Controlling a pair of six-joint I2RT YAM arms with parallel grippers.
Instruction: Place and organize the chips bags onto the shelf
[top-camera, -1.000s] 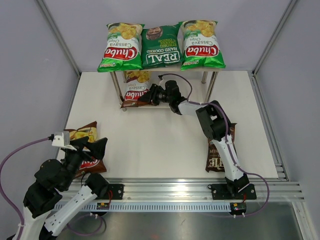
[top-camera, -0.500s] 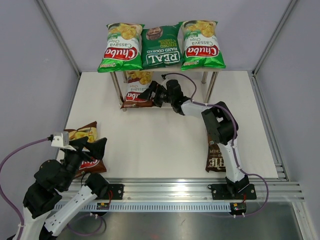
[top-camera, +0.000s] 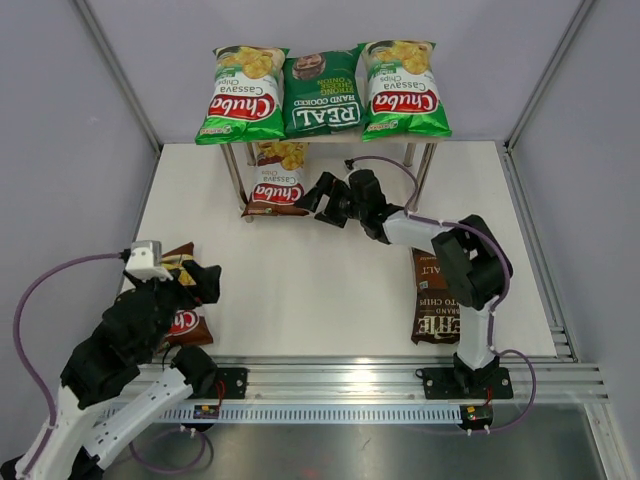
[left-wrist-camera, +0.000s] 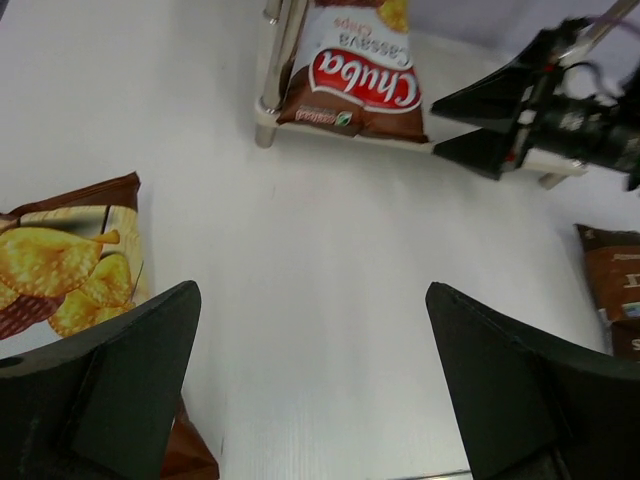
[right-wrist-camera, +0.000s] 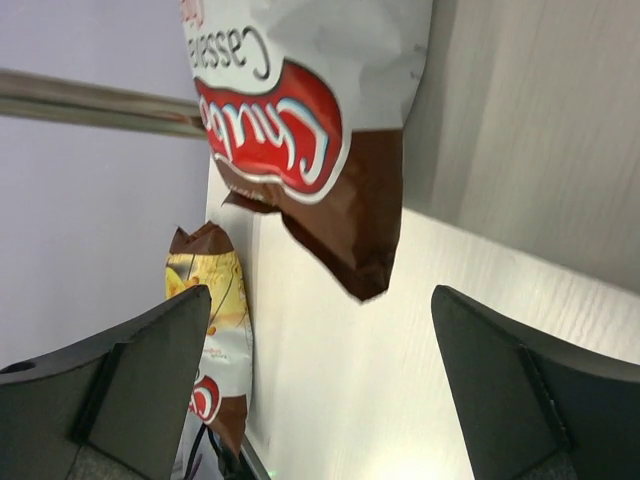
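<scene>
The white surface (top-camera: 300, 280) carries the shelf (top-camera: 236, 178) at its far edge. Its top tier is full: a light-green Chuba bag (top-camera: 238, 95) left, the dark-green REAL bag (top-camera: 322, 95) in the middle, a second light-green Chuba bag (top-camera: 403, 88) right. A brown Chuba bag (top-camera: 276, 182) lies on the lower tier's left. The dark-brown bag (top-camera: 437, 305) lies near right, a second brown Chuba bag (top-camera: 180, 262) near left. The right fingers (right-wrist-camera: 120, 390) stand apart, empty, just right of the lower-tier bag. The left fingers (left-wrist-camera: 120, 380) are also apart and hover by the near-left bag
</scene>
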